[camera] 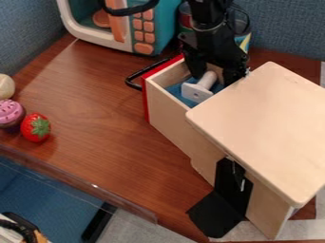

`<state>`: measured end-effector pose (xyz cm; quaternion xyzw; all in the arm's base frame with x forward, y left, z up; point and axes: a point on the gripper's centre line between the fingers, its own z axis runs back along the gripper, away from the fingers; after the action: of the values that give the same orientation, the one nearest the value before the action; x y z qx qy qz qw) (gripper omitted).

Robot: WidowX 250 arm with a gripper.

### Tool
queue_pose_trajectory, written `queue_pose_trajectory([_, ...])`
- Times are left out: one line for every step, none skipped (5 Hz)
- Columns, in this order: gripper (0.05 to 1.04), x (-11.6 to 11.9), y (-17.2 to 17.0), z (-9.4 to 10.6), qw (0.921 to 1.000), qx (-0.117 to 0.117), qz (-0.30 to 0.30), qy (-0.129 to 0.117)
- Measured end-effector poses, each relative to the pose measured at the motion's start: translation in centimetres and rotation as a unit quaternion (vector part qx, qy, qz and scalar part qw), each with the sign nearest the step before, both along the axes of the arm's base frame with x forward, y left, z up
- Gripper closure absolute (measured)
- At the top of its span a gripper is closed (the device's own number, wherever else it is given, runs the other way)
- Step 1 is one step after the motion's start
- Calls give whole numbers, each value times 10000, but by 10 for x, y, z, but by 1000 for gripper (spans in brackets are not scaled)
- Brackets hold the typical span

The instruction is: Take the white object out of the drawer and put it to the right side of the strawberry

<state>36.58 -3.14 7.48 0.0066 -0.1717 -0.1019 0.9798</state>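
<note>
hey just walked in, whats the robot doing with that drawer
The robot's gripper is over the open drawer, its jaws apart around the handle-like part of a white object in there. The object is not out yet. The strawberry it should end up to the right of sits across the table, next to a pink-topped cupcake.

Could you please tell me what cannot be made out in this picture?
In the camera view:
- Rear of the pale wooden drawer: hidden under the pale wooden top.
- Top of the turquoise-and-white toy microwave: cut off by the top edge.
- Round cream-coloured object: cut off by the left edge.
- Multicoloured container: partly behind the black robot arm.
</note>
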Motion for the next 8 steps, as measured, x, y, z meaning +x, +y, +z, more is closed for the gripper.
queue_pose_trajectory([90,1,4,-13,9998,140,-66,157])
queue_pose_trajectory([93,2,10,-21,9991,240,-74,335])
queue_pose_trajectory([174,3,11,-24,9984,264,-6,492])
queue_pose_trajectory([475,3,11,-25,9985,211,-81,501])
queue_pose_trajectory([726,-2,12,-21,9985,145,-188,484])
queue_pose_trajectory([736,-13,11,-6,9988,-4,-264,416])
queue_pose_trajectory([736,-25,13,37,9987,-198,-462,-98])
queue_pose_trajectory([736,-44,21,75,9967,-355,-506,-527])
